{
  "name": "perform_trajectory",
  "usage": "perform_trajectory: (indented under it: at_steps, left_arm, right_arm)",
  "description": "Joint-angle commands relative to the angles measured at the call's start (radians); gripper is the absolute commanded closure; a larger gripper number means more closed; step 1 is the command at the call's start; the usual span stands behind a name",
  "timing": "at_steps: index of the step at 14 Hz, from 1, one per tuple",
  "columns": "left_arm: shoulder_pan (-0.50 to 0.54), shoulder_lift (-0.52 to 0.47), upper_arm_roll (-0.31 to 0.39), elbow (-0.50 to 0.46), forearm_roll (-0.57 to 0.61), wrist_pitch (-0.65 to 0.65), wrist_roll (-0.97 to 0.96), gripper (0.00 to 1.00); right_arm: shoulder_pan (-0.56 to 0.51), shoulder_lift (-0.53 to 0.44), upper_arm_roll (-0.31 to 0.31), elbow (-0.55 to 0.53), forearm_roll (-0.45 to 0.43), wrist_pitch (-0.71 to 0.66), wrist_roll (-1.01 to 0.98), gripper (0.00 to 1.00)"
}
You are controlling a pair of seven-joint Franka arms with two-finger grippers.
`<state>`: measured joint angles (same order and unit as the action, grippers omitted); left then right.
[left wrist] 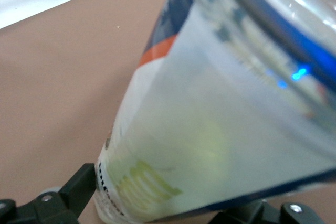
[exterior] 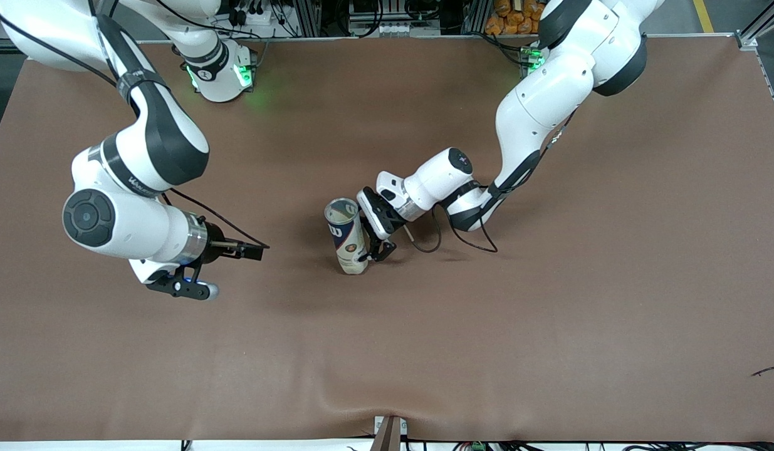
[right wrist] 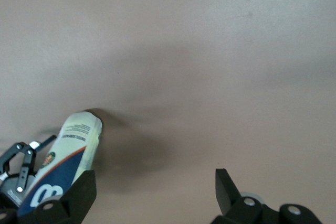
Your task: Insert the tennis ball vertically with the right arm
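Note:
A tall tennis-ball can (exterior: 347, 238) with a blue and white label stands on the brown table, its open mouth (exterior: 341, 210) up, leaning slightly. My left gripper (exterior: 373, 249) is open around the can near its base. In the left wrist view the can (left wrist: 220, 103) fills the frame between the fingers (left wrist: 79, 187), and a yellow-green shape (left wrist: 210, 140) shows faintly through its wall. No tennis ball shows anywhere else. My right gripper (exterior: 258, 249) is open and empty, high over the table, away from the can toward the right arm's end. The right wrist view shows the can (right wrist: 68, 150) off to one side of its fingers (right wrist: 84, 192).
The brown table mat (exterior: 549, 326) is bare around the can. A loose black cable (exterior: 462, 241) hangs from the left wrist next to the can. A small dark mark (exterior: 768, 371) lies near the front edge toward the left arm's end.

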<state>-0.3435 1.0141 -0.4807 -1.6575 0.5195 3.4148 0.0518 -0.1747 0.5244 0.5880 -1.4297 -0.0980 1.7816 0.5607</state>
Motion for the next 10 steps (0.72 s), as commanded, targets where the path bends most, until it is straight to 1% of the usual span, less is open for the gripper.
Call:
perform_trajectory:
  at_steps: [1,3,5,6,9,10]
  left_arm:
    - [0.001,-0.04,0.008,-0.044,-0.004,-0.005,-0.029,0.0]
    - [0.001,-0.045,0.008,-0.039,-0.006,-0.005,-0.029,0.0]
    - [0.001,-0.046,0.008,-0.039,-0.006,-0.005,-0.029,0.0]
    - [0.001,-0.046,0.007,-0.039,-0.006,-0.003,-0.029,0.0]
    - [0.009,-0.046,0.007,-0.038,-0.004,-0.003,-0.027,0.0]
    - [0.009,-0.046,0.007,-0.038,-0.004,-0.003,-0.027,0.0]
  right_arm:
    - [-0.02,-0.141,0.013,-0.142,-0.015,0.009,-0.025,0.0]
    - [-0.019,-0.21,0.013,-0.196,-0.015,0.009,-0.074,0.0]
    - [-0.017,-0.247,-0.003,-0.213,-0.015,0.009,-0.129,0.0]
    - [-0.013,-0.254,-0.046,-0.213,-0.015,0.004,-0.166,0.0]
    - [0.059,-0.277,-0.196,-0.212,-0.012,0.005,-0.261,0.0]
    - [0.066,-0.279,-0.215,-0.21,-0.009,0.007,-0.271,0.0]
